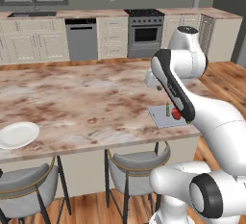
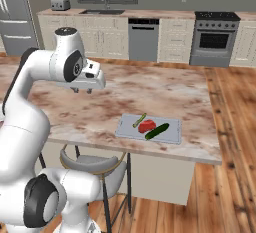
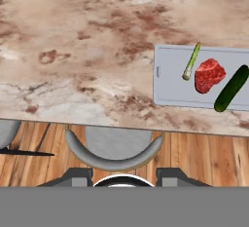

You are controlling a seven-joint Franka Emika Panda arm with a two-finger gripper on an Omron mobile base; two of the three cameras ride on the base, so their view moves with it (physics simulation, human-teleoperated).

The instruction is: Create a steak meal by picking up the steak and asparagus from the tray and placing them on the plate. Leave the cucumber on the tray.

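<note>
The light grey-blue tray [image 2: 172, 136] lies near the island's front right edge. On it are the thin green asparagus [image 2: 139, 120], the red steak [image 2: 147, 126] and the dark green cucumber [image 2: 157, 131]. In the hand view the tray [image 3: 168, 82] sits at the right with the asparagus [image 3: 191, 61], steak [image 3: 209, 75] and cucumber [image 3: 231, 88] side by side. The white plate [image 1: 19, 134] rests far to the left on the island. My gripper [image 2: 82, 91] hangs open and empty above the counter, left of the tray, also seen as the gripper [image 3: 124, 177]. My arm hides part of the tray [image 1: 158, 115].
Grey stools [image 1: 137, 163] stand under the island's front edge; one stool [image 3: 114, 148] lies just below my hand. A wide stretch of marble counter [image 1: 86, 103] separates tray and plate. Cabinets, dishwasher and stove [image 1: 145, 33] line the back wall.
</note>
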